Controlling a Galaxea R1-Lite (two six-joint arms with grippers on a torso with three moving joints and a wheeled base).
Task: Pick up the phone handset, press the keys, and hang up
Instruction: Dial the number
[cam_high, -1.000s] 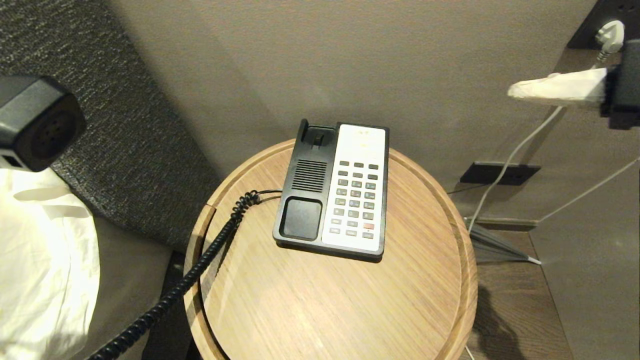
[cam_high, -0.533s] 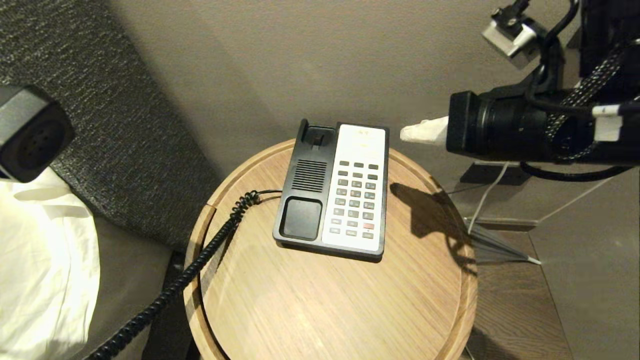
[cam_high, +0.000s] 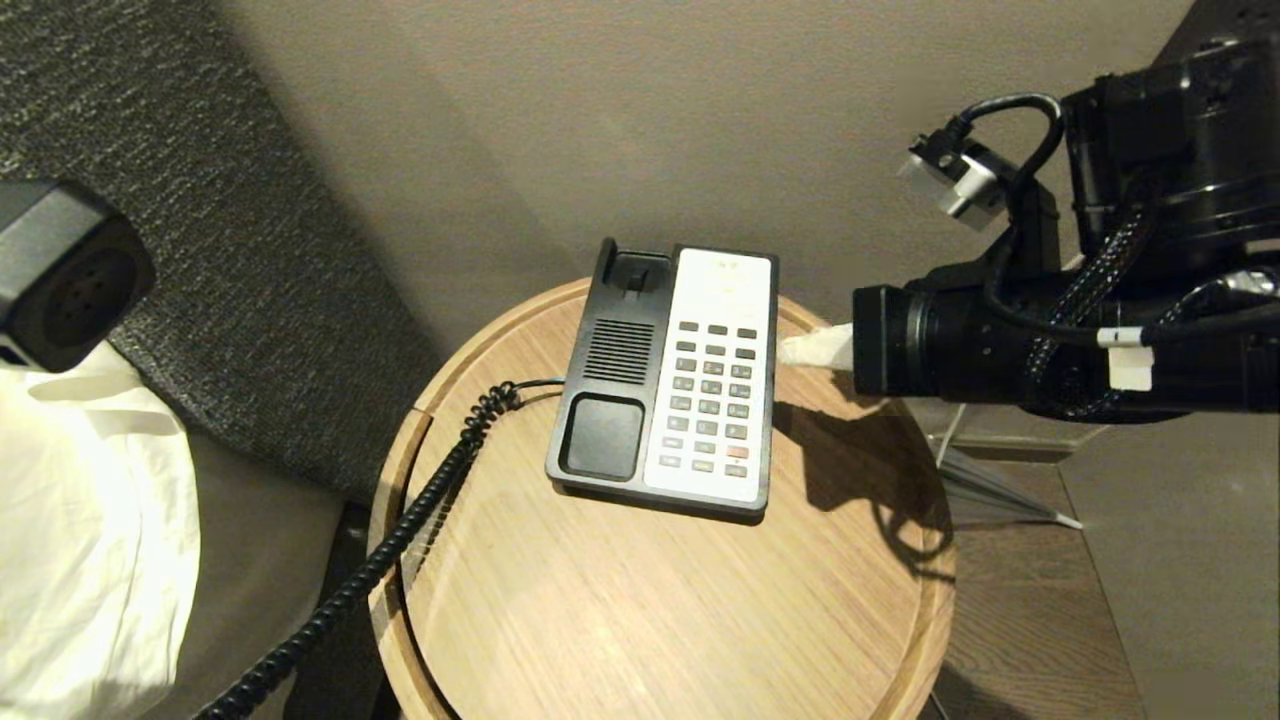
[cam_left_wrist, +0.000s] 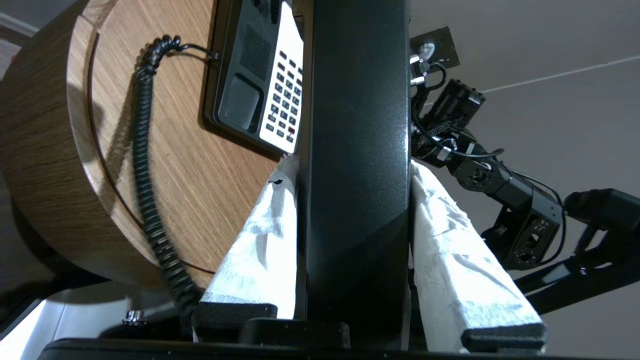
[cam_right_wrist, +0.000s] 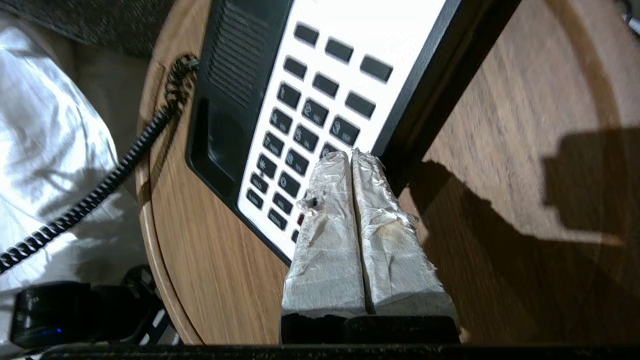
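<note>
The phone handset (cam_high: 70, 275) is lifted off its cradle at the far left, its perforated end facing me. In the left wrist view the handset (cam_left_wrist: 357, 100) stands between two white-wrapped fingers, and my left gripper (cam_left_wrist: 352, 167) is shut on it. Its black coiled cord (cam_high: 400, 540) runs down across the table to the phone base (cam_high: 610, 440), whose cradle lies empty. The dark keys (cam_high: 712, 390) sit on the white panel. My right gripper (cam_high: 795, 350) is shut and empty, its tips just off the base's right edge. In the right wrist view the right gripper (cam_right_wrist: 350, 156) hovers over the keypad's edge.
The phone rests on a round wooden table with a raised rim (cam_high: 925, 520). White bedding (cam_high: 90, 540) and a grey fabric headboard (cam_high: 250, 250) lie to the left. A wall stands close behind, and a thin cable (cam_high: 1000, 500) runs over the floor at the right.
My right arm has swung in from the upper right, down and leftward, bringing its shut tips to the phone base's right edge. The handset in the left gripper has barely shifted.
</note>
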